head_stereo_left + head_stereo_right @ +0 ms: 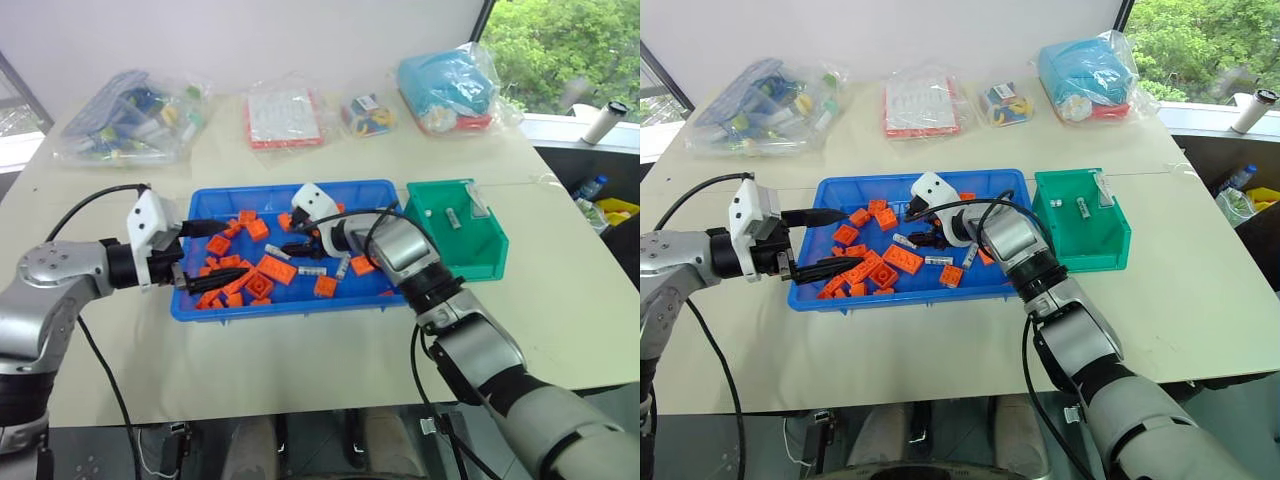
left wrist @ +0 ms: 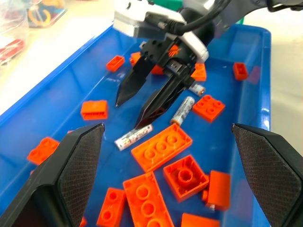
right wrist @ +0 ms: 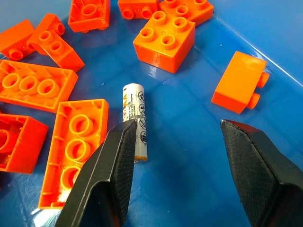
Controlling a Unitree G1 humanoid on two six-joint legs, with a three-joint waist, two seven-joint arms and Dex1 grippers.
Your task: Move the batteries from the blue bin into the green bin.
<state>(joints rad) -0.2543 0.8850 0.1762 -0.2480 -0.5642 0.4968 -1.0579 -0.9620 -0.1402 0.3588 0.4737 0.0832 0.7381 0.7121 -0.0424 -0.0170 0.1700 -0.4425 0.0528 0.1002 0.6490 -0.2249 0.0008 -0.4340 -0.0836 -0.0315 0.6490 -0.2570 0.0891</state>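
Cream table [image 1: 300, 160] in the head view carries the blue bin [image 1: 215, 311] beside the green bin [image 1: 478, 245]. From the left wrist, left gripper [image 2: 168, 165] gapes wide while the right gripper [image 2: 142, 106] stands over a battery [image 2: 134, 136]. From the right wrist, its jaws are apart and off-centre, one fingertip [image 3: 124, 137] overlapping the battery; it should probably shift to straddle it before closing.

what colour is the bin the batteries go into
Green, clearest in the right eye view.

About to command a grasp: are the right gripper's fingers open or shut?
Open. The right gripper hangs over the blue bin, fingers spread, one beside a battery lying flat, nothing held.
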